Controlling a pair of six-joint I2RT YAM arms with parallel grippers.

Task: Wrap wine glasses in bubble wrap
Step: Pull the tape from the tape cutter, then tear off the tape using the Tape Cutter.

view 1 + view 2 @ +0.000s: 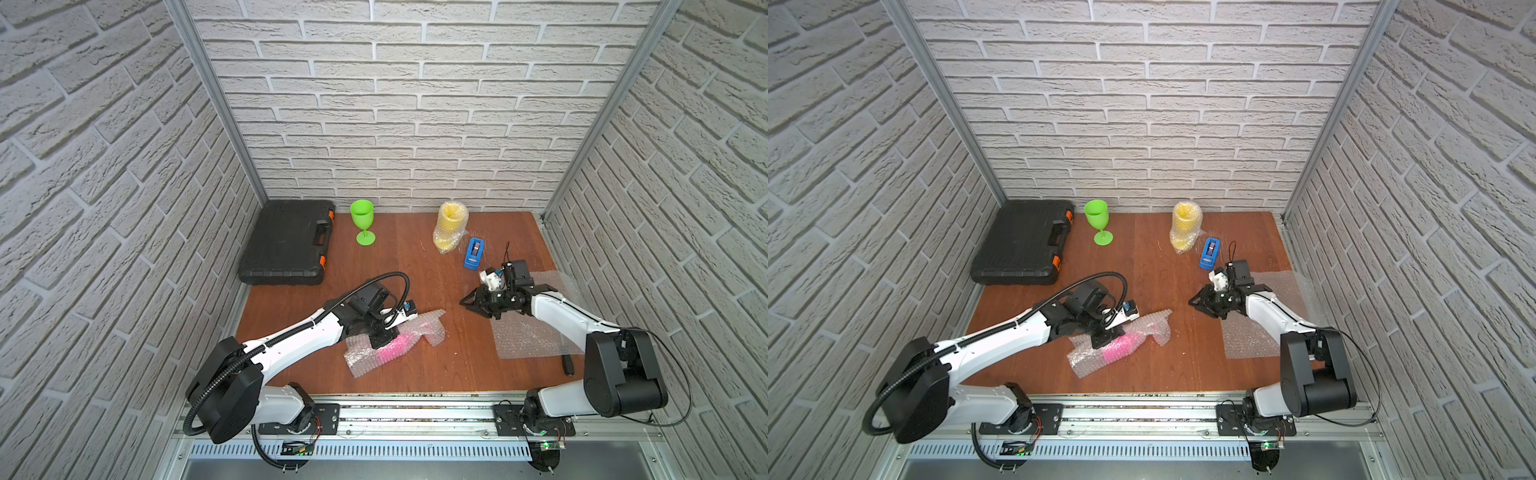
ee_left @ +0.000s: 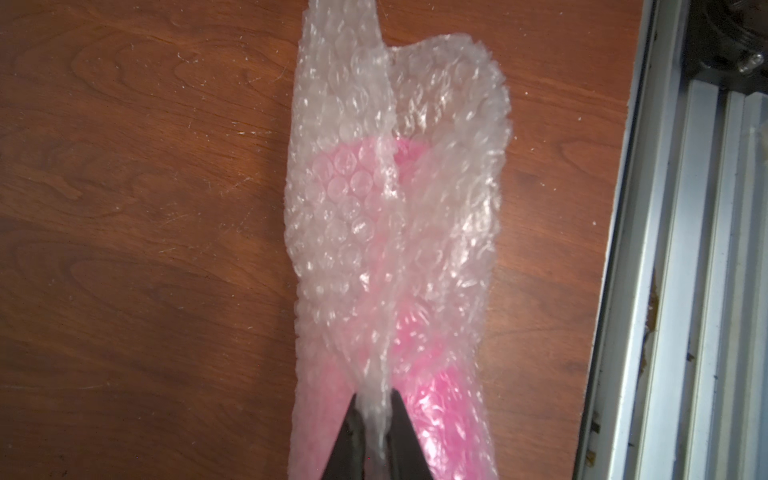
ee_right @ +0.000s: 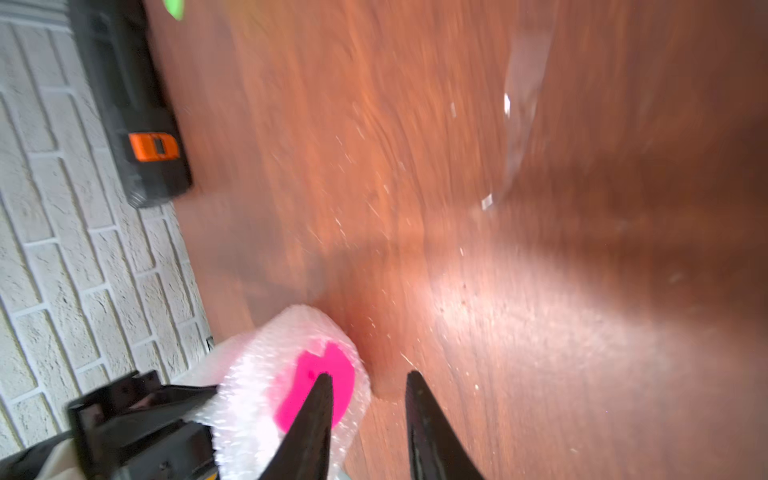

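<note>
Pinching a raised seam of bubble wrap (image 2: 340,83), the left gripper (image 2: 376,401) is pressing its two dark fingers (image 2: 353,436) together on the plastic. Its jaws are clamping the wrap itself and not the cup beneath. That wrap is covering the pink goblet (image 1: 392,348), which is lying on its side on the wooden table (image 1: 415,274), toward the front edge and left of centre in both top views. Loose plastic is sticking out past both ends of the bundle, and the seam is running along its top. In the right wrist view the goblet's round pink foot is showing at the open end of the roll.

The right gripper (image 3: 370,376) is hovering near that end, its jaws standing apart with the wrap's edge, part of the pink foot and bare wood showing between them, and it is holding nothing. Its arm is reaching over a flat sheet (image 1: 528,345) of the same bubbly plastic, which is lying spread on the right side of the table.

At the back, the yellow goblet (image 1: 452,218) is standing upright inside its own wrapping, with a blue tape dispenser (image 1: 474,253) just beside it. The green goblet (image 1: 362,216) is standing bare and upright near the back wall, next to a closed black case (image 1: 286,245) lying in the left rear corner.
</note>
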